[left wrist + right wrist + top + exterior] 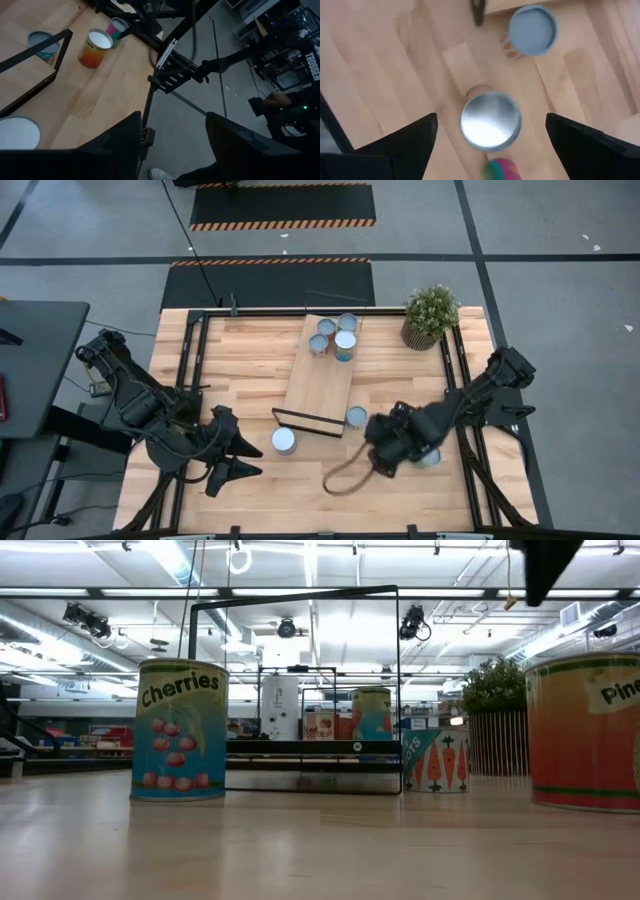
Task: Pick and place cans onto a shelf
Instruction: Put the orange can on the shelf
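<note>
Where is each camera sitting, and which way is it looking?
High view: above the table, looking straight down on the shelf, the cans and both arms, left tool and right tool.
Low view: at tabletop height, looking level across at the cherries can; only a dark arm part shows at the top.
Left wrist view: on the left arm, looking past its two dark fingers toward the table edge and floor.
Right wrist view: on the right arm, looking down between its fingers at a silver-topped can.
Shared: high and low views both show the potted plant.

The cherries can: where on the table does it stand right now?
In the high view the cherries can stands on the table's front part, just in front of the left end of the shelf's black frame, right of the left gripper.
</note>
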Tool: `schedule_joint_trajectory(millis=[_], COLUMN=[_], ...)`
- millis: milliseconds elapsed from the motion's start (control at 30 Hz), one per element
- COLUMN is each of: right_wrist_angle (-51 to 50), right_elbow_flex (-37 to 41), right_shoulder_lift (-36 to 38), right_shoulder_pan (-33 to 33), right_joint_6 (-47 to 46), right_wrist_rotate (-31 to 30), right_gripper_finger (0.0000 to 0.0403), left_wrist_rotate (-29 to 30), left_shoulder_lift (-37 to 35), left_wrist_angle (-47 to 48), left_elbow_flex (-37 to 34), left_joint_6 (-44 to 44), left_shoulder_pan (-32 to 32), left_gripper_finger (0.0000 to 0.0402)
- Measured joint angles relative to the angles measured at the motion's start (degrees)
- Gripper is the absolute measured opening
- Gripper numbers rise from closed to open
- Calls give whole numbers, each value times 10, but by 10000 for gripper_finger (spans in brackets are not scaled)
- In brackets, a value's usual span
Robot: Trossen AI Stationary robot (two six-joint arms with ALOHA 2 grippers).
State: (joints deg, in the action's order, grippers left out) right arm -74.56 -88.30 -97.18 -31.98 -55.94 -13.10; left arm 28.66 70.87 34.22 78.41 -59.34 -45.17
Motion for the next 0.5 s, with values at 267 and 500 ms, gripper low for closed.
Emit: schedule_joint_trajectory(millis=[267, 500], right_wrist_angle=[78, 110], right_elbow_flex=[28, 110], right_shoulder_lift=[-2, -3], right_shoulder_pan=[64, 79], right_joint_6=[-67, -92], right_wrist_rotate=[24, 55], right_gripper_finger=[398, 399], left_wrist_rotate=[1, -19], left_shoulder_lift=[0, 0], left_wrist_angle=[1, 1], left_elbow_flex=[0, 0], left_joint_6=[1, -1], left_shoulder_pan=[0, -1], left_gripper_finger=[227, 227])
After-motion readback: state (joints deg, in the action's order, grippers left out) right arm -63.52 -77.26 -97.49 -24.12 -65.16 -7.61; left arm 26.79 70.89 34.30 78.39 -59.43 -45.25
